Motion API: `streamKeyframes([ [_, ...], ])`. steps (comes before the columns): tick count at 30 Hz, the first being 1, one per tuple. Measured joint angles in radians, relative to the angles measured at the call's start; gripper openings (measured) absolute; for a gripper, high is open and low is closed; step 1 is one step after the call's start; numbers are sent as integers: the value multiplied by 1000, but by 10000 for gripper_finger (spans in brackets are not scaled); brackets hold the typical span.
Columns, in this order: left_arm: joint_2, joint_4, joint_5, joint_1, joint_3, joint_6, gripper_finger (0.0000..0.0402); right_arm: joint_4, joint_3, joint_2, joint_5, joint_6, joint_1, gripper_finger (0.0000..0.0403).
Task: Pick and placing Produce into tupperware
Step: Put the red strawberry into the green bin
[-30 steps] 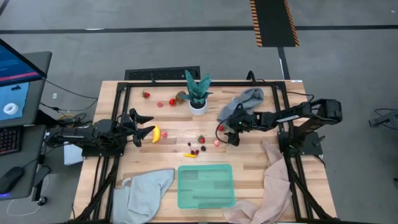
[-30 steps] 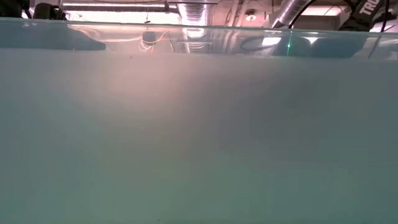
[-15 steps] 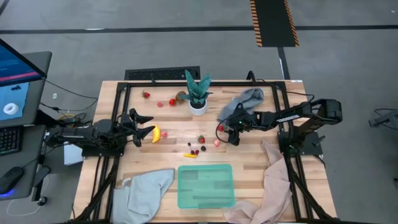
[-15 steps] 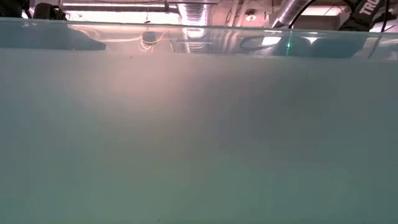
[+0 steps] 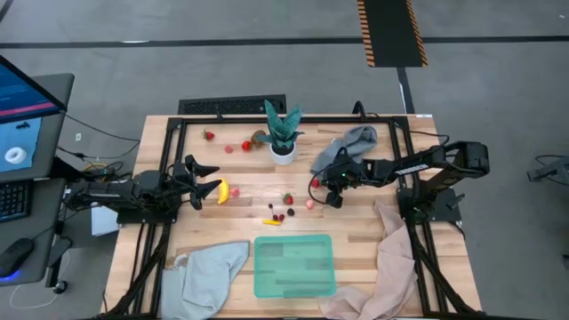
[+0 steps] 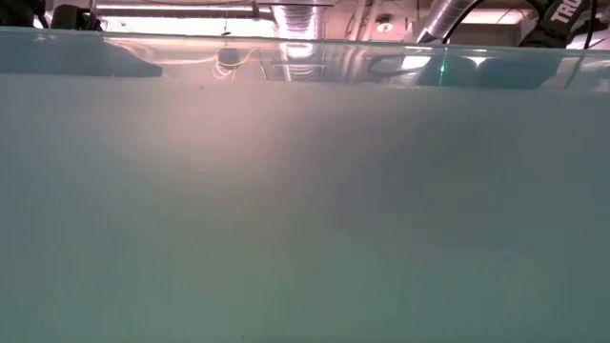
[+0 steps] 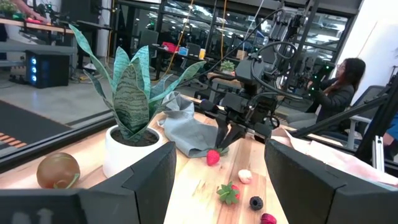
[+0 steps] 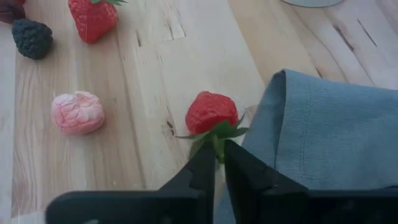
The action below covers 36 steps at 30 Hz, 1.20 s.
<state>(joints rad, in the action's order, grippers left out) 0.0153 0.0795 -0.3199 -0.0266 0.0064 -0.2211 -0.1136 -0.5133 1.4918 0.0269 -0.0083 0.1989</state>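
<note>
Red plastic meets black metal: the right gripper (image 8: 216, 163) has its fingers pinched nearly together on the green leafy cap of a small red toy strawberry (image 8: 210, 112), which sits on the pale wooden surface (image 8: 155, 74) just beyond the fingertips, touching the edge of a grey-blue folded cloth (image 8: 323, 130) alongside. A little farther out from the gripper lie a pink lumpy toy piece (image 8: 77, 112), then a dark toy berry (image 8: 32, 38) and a second red strawberry (image 8: 93, 17). The shallow translucent mint-green rectangular tupperware (image 5: 294, 265) waits well apart, at the near edge of the surface. The hold looks thin, on the leaves alone, so a straight, slow lift clear of the cloth would seem wise before carrying the fruit over the container. Across the surface, the left gripper (image 5: 206, 178) rests with fingers parted beside a small yellow toy banana (image 5: 223, 191), holding nothing; a green potted plant in a white pot (image 5: 283, 133) stands between the arms.
</note>
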Motion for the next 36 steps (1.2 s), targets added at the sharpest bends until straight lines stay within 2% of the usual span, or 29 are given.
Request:
streamKeyframes([
  [6,0,0,0,0,0,0,236,-1,0,0,12,-1,0,21],
  [13,0,0,0,0,0,0,236,-56,0,-1,26,12,-3,44],
  [18,0,0,-7,0,0,0,236,-50,-30,-1,26,9,-27,29],
  [22,0,0,-7,0,0,0,236,-40,-75,-1,25,3,-78,21],
  [28,0,1,-10,0,0,0,236,23,-172,-1,25,14,-169,40],
  [36,0,2,-25,0,0,0,236,34,-267,-1,25,16,-331,21],
])
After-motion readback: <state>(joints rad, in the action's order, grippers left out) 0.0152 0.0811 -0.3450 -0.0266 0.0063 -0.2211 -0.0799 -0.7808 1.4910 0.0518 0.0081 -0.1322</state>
